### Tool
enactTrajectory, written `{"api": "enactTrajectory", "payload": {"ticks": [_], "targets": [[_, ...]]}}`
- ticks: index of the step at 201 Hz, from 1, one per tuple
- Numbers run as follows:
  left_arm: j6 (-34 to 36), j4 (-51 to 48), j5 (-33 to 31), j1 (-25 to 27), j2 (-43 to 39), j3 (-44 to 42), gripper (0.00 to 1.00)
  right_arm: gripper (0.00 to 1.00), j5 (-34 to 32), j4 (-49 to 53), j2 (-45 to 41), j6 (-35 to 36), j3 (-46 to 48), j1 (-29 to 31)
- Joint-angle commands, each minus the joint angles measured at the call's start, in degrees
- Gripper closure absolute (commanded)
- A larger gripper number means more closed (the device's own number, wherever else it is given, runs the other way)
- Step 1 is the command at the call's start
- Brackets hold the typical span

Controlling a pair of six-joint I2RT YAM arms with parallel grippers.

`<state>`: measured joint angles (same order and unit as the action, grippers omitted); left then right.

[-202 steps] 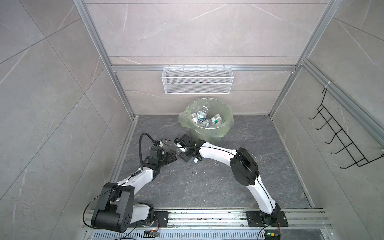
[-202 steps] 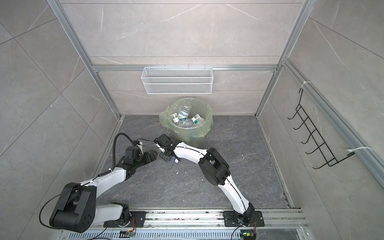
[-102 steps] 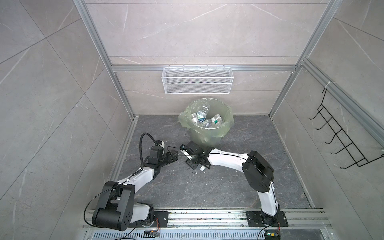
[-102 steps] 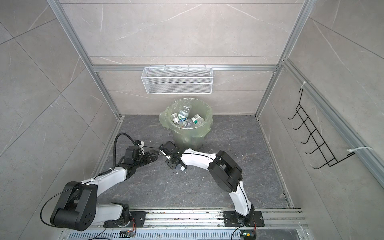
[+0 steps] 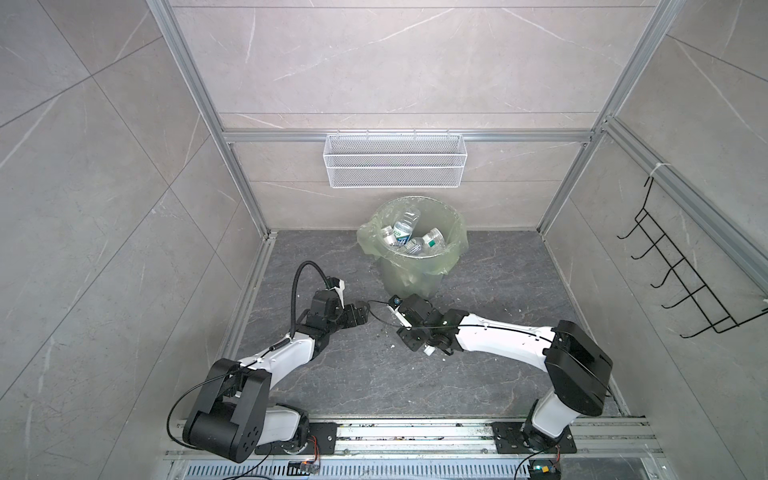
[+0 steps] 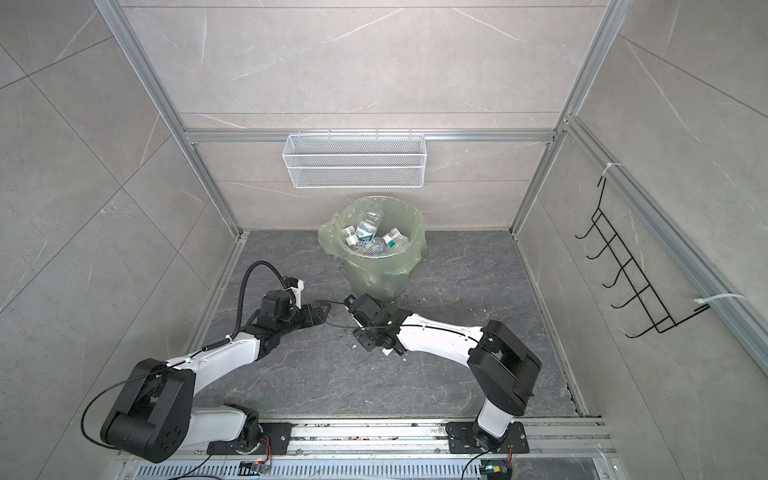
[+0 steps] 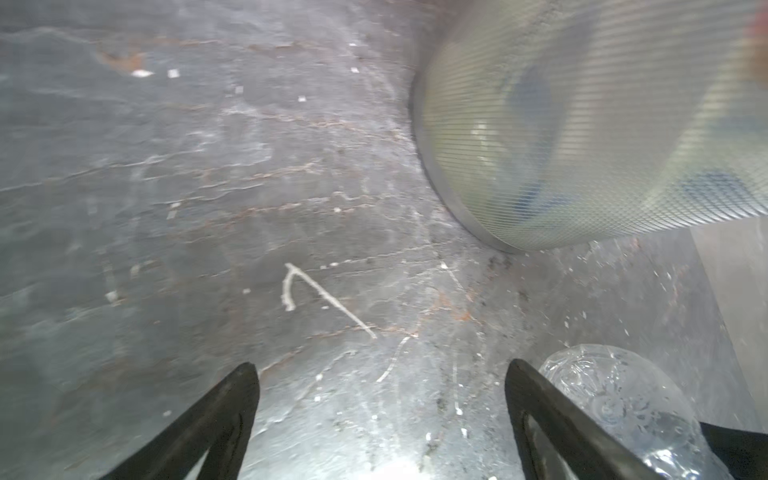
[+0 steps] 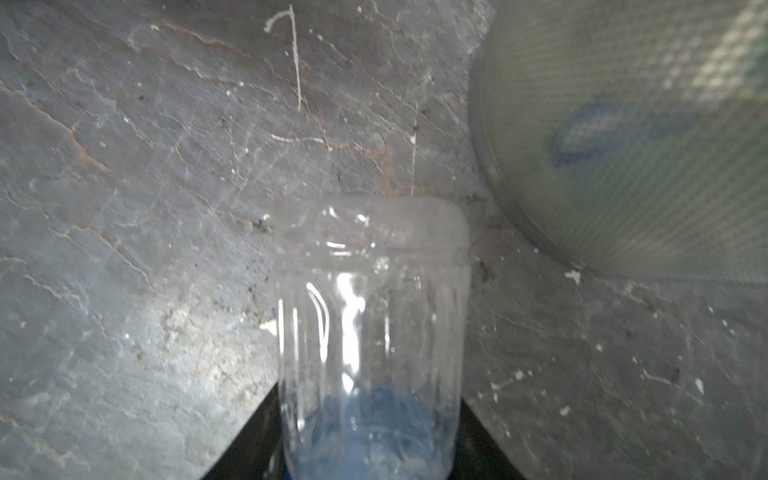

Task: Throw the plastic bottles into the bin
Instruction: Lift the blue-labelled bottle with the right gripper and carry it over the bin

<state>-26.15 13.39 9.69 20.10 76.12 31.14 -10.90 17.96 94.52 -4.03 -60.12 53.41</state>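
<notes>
Figure: The bin [image 5: 409,278] holds several plastic bottles [image 5: 402,231] in its green liner [image 5: 370,246]. My right jaws grip one clear bottle [image 8: 370,299] near the bin's base; my left jaws stand open, empty.

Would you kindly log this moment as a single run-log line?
left tool: open, empty | right tool: shut on clear bottle | bin: several bottles inside

Both arms were stretched low toward the middle; the left gripper [image 7: 381,365] had its jaws spread wide with nothing between, the right gripper [image 8: 369,395] clamped a clear bottle [image 8: 370,291]
</notes>
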Motion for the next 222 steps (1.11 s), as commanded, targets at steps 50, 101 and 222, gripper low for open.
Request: {"api": "enactTrajectory", "payload": {"ticks": [50,101,222], "targets": [[5.5,3.5,2.0,3.3,-0.3,2.3,0.05,0.51,-4.9,-1.4,-16.4,-8.4,12.3,0.3],[6.7,3.8,1.9,4.2,-2.8,1.5,0.05,0.54,-7.3,-1.4,-29.2,-12.8,19.1,0.4],[8.6,5.9,3.3,6.8,-3.8,0.9,0.05,0.6,-22.2,6.2,-50.7,-18.8,15.5,4.8]]}}
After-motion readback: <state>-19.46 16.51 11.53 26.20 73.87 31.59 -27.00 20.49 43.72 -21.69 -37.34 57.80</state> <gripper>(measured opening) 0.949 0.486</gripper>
